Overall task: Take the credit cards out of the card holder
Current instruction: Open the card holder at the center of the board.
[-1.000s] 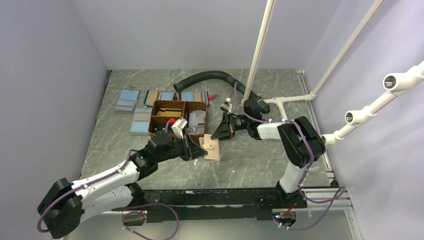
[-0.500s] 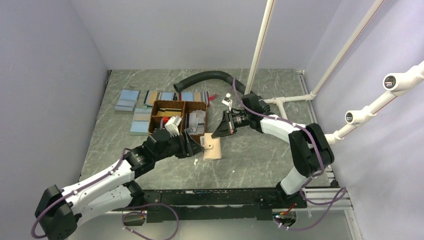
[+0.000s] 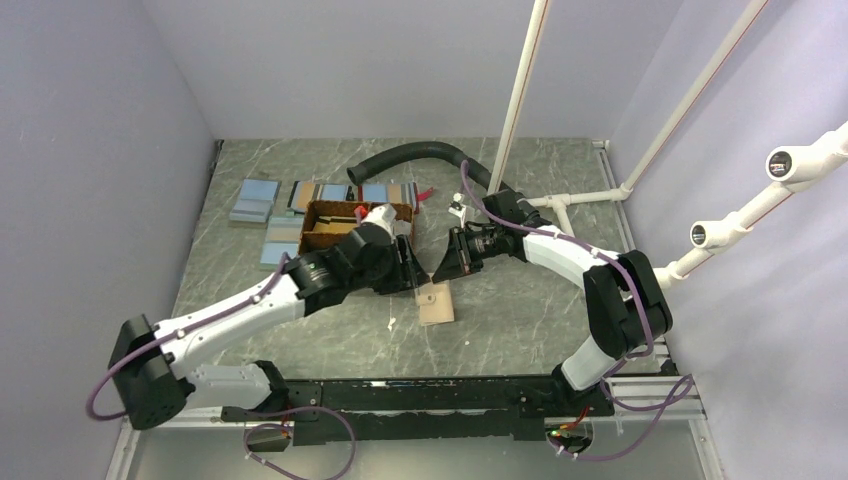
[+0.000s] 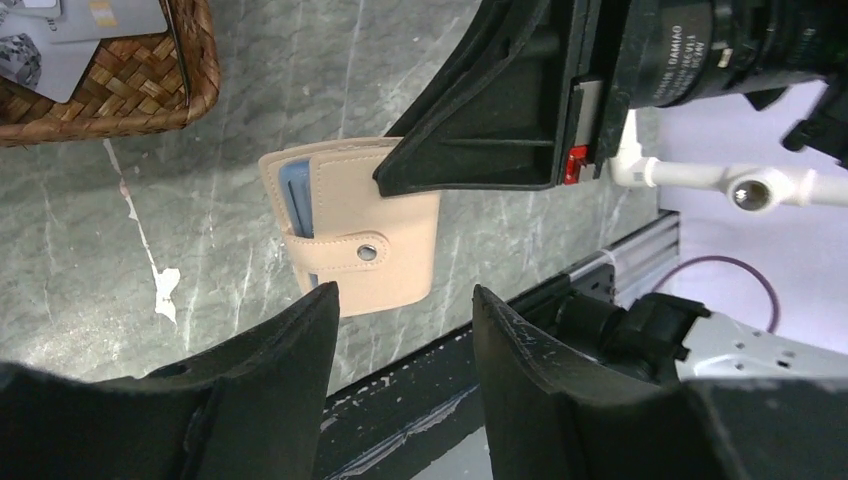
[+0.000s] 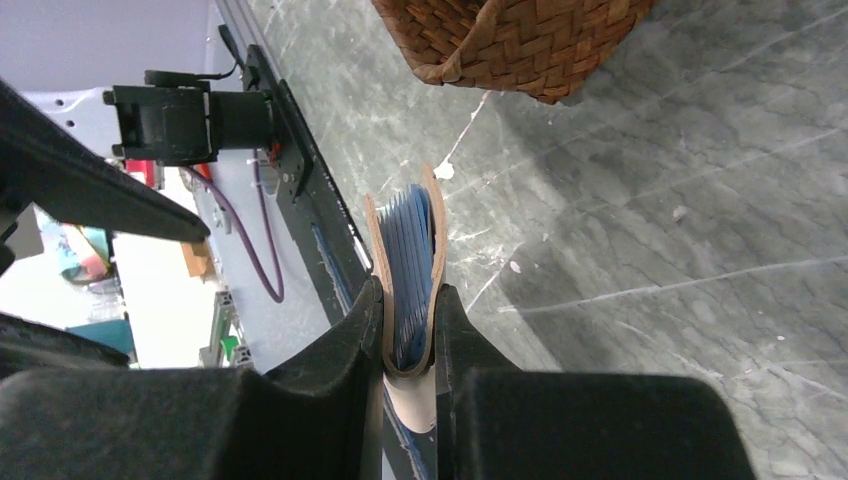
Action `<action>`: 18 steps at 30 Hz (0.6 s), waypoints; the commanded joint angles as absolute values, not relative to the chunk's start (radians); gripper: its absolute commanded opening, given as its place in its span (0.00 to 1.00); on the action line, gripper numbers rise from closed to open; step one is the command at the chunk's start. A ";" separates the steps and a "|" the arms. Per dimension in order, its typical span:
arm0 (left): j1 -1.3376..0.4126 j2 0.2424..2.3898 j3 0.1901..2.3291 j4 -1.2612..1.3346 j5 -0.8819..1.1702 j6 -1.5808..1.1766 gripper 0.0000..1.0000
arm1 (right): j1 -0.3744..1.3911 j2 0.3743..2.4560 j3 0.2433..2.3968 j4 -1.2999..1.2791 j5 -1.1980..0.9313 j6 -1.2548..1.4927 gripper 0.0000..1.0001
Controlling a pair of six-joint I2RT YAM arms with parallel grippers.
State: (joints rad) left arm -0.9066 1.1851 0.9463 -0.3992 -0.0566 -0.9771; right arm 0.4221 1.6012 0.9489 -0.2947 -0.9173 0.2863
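Observation:
The card holder (image 3: 434, 302) is a tan leather wallet with its strap snapped shut (image 4: 371, 252). My right gripper (image 3: 439, 279) is shut on its folded edge and holds it on edge over the table. In the right wrist view the card holder (image 5: 378, 250) sits between the fingers (image 5: 345, 345), with blue credit cards (image 5: 410, 250) packed inside it. My left gripper (image 4: 405, 300) is open and empty, a short way back from the card holder (image 4: 390, 215), beside the basket. The right gripper (image 4: 480, 130) shows as a black wedge on the holder's upper edge.
A brown woven basket (image 3: 335, 222) with cards in it (image 4: 70, 40) stands just behind the left gripper. Light blue flat rectangles (image 3: 255, 200) lie at the back left. A black hose (image 3: 410, 155) and white pipes (image 3: 580, 200) sit behind. The table's front rail (image 4: 480, 400) is near.
My left gripper has opened, let go of the card holder and drawn back toward the basket. My right gripper has closed on the holder, which now hangs from it alone.

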 commanded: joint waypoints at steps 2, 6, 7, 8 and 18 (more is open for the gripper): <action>-0.969 1.280 1.033 -0.518 -0.182 -1.019 0.54 | 0.426 1.574 0.985 -0.311 -0.911 0.273 0.00; -1.007 1.362 1.086 -0.531 -0.215 -1.029 0.54 | 0.426 1.580 0.986 -0.309 -0.917 0.275 0.00; -1.017 1.382 1.103 -0.538 -0.224 -1.030 0.54 | 0.426 1.580 0.984 -0.306 -0.918 0.277 0.00; -1.026 1.402 1.118 -0.548 -0.238 -1.033 0.54 | 0.426 1.580 0.983 -0.304 -0.920 0.279 0.00; -1.058 1.537 1.217 -0.628 -0.311 -1.069 0.51 | 0.426 1.585 0.980 -0.292 -0.936 0.288 0.00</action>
State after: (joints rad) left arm -1.0504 1.5150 1.1751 -0.5846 -0.2516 -1.0416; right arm 0.4225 1.6012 0.9493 -0.3092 -0.8986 0.2794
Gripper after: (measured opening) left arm 0.517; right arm 0.164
